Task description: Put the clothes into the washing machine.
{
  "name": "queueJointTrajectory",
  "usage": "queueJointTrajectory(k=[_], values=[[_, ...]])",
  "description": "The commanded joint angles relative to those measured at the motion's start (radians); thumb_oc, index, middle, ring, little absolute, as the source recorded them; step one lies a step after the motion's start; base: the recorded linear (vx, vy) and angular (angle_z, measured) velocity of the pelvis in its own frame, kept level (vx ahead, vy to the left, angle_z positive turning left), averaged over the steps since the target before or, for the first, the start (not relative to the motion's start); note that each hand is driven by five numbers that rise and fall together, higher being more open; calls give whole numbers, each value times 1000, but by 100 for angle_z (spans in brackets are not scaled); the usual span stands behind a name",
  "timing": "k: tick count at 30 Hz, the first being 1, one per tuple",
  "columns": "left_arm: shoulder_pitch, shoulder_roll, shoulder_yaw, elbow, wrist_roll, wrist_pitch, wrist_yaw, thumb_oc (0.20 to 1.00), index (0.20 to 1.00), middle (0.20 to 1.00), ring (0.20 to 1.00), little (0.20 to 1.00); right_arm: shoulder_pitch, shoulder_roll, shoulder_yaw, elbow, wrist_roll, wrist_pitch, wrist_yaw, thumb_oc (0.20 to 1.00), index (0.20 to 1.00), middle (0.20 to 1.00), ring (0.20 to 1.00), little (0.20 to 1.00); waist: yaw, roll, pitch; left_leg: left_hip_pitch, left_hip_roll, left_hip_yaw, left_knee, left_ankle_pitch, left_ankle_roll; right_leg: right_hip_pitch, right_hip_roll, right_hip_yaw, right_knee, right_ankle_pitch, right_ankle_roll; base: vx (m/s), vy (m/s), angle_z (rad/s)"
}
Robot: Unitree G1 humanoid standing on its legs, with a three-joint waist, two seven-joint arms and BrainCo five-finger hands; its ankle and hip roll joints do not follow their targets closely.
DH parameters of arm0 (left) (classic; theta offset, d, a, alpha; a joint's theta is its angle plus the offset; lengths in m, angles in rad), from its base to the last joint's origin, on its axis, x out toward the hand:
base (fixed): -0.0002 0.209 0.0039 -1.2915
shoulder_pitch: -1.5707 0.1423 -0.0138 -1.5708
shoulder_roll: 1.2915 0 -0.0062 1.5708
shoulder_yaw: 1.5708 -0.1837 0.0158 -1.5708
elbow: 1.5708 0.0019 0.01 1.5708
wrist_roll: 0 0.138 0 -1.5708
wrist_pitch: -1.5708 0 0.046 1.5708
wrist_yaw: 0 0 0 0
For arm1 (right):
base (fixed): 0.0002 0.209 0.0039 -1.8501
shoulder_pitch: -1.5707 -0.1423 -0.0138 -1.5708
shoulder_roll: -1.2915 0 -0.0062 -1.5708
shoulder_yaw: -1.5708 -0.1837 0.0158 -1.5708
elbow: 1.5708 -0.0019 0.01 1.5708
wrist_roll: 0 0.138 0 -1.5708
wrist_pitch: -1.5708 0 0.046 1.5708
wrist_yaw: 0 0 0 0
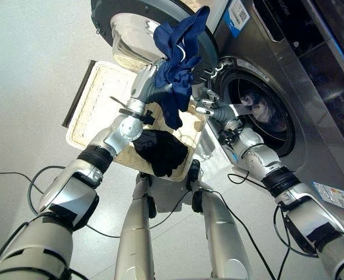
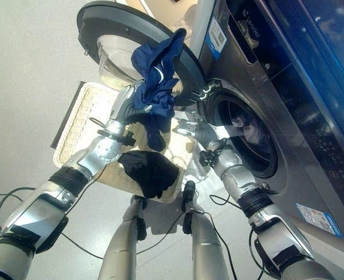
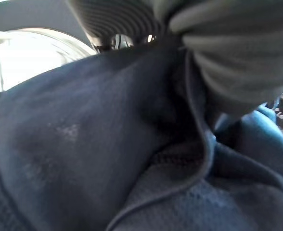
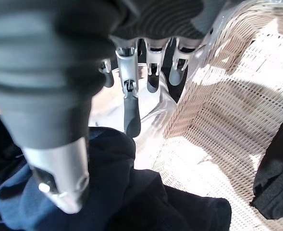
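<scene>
Blue cloth, a dark blue garment, is held aloft in the left hand, whose fingers are curled round a bunch of the fabric; the rest hangs down in folds just in front of the open door of the washing machine. From the left wrist view the blue fabric is seen pressed close against the hand's ribbed cover. The right hand is raised beside the hanging garment, between it and the round drum opening; its fingers are seen straight and spread in its own wrist view, holding nothing, with the blue cloth close below them. Some pale laundry can be made out inside the drum. On the floor below the raised arms, a woven wicker basket is set near the machine's front, and a black garment is left lying in its near corner, draped partly over the rim.
</scene>
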Motion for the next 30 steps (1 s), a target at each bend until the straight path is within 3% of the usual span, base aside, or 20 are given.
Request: queueJointTrajectory(k=[1, 15, 22, 30], values=[[-104, -45, 13, 14, 49, -95, 46, 200, 200, 200, 200, 200, -36, 29, -41, -82, -31, 2, 19, 1000, 1000, 1000, 1000, 1000, 23, -23, -25, 36, -16, 90, 60, -134, -47, -10, -35, -36, 27, 18, 142, 0, 0, 0], [-127, -91, -31, 27, 24, -163, 8, 200, 200, 200, 200, 200, -133, 90, 7, -11, -89, 75, -23, 1000, 1000, 1000, 1000, 1000, 43, -9, -25, 27, -25, 73, 63, -135, -50, -8, -45, -41, 14, 21, 137, 0, 0, 0], [-131, -127, -47, 9, -4, -197, -41, 200, 200, 200, 200, 200, -184, 123, 19, 40, -47, 103, -28, 1000, 1000, 1000, 1000, 1000, 57, -3, -25, 22, -32, 63, 67, -136, -50, -7, -48, -46, 13, 22, 133, 1, -9, 1], [-119, -154, -59, -16, -38, -195, -82, 200, 200, 200, 200, 200, -200, 147, 10, 62, -41, 92, -75, 1000, 1000, 1000, 1000, 1000, 64, -4, -25, 20, -34, 55, 69, -135, -49, -6, -48, -48, 13, 25, 133, 1, -18, 3]])
